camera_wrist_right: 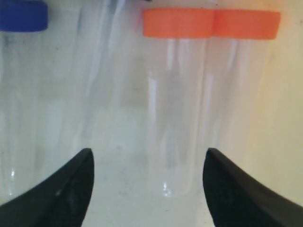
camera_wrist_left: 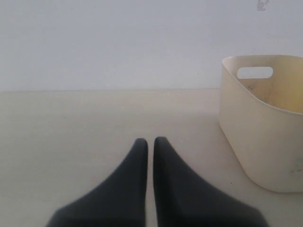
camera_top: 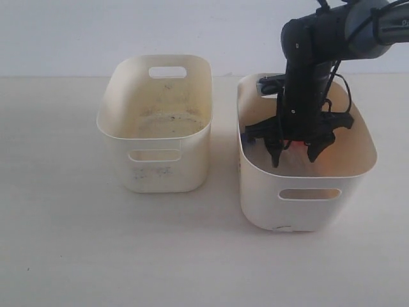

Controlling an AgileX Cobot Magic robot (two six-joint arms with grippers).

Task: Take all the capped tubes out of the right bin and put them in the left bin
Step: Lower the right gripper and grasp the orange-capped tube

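Note:
My right gripper [camera_top: 295, 153] reaches down into the right bin [camera_top: 307, 192] with its jaws wide open [camera_wrist_right: 147, 153]. On the bin floor lie two clear tubes with orange-red caps [camera_wrist_right: 177, 22] [camera_wrist_right: 246, 24] side by side. The body of the nearer one [camera_wrist_right: 173, 123] lies between my fingers, untouched. A blue-capped tube [camera_wrist_right: 22, 15] lies off to one side, and another clear tube body [camera_wrist_right: 102, 71] lies between them, its cap cut off by the frame edge. From outside, the arm hides most of the tubes. My left gripper [camera_wrist_left: 150, 142] is shut on nothing above the table, beside the left bin [camera_wrist_left: 265, 132].
The left bin [camera_top: 153, 121] stands left of the right bin with a narrow gap between them; its floor is dirt-speckled and holds no tubes. Both sit on a pale table [camera_top: 64, 224] against a white wall. The left arm is outside the exterior view.

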